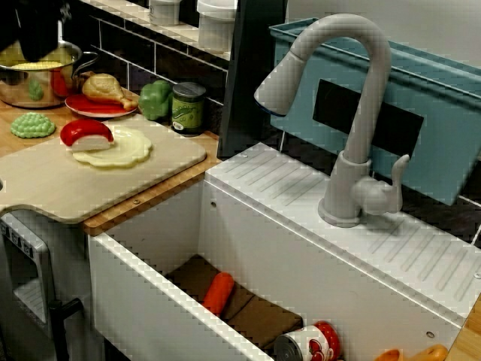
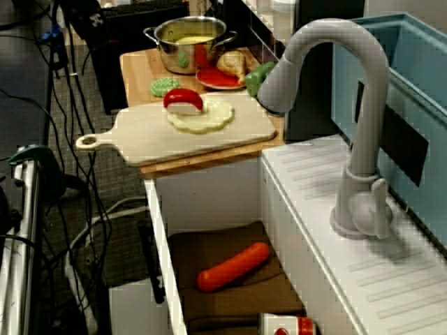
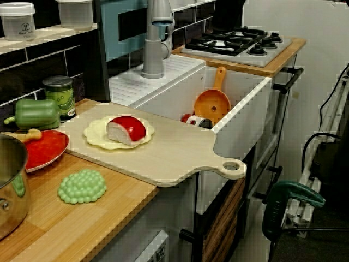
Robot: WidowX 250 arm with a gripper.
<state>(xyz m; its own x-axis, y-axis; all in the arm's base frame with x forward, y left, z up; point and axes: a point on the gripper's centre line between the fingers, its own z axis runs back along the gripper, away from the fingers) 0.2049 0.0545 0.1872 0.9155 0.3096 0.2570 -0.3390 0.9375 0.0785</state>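
Note:
I cannot make out my gripper for certain in any view. A dark shape (image 1: 36, 28) hangs near the steel pot (image 1: 37, 75) at the counter's far end; I cannot tell what it is. On the pale cutting board (image 1: 90, 177) lies a red-and-white food piece (image 1: 86, 134) on a yellowish scalloped disc (image 1: 124, 149). From the pot end of the counter, the same piece (image 3: 126, 129) sits mid-board (image 3: 163, 155). In the white sink (image 1: 263, 233) lie an orange-red sausage (image 2: 232, 266) and a red-and-white can (image 1: 308, 344).
By the pot are a red plate (image 1: 94, 107) with a drumstick (image 1: 105, 88), a green pepper (image 3: 35, 113), a green can (image 1: 188, 107) and a bumpy green piece (image 3: 82, 185). A grey faucet (image 1: 353, 113) arches over the sink. An orange ladle (image 3: 212, 103) leans inside; a stove (image 3: 234, 42) lies beyond.

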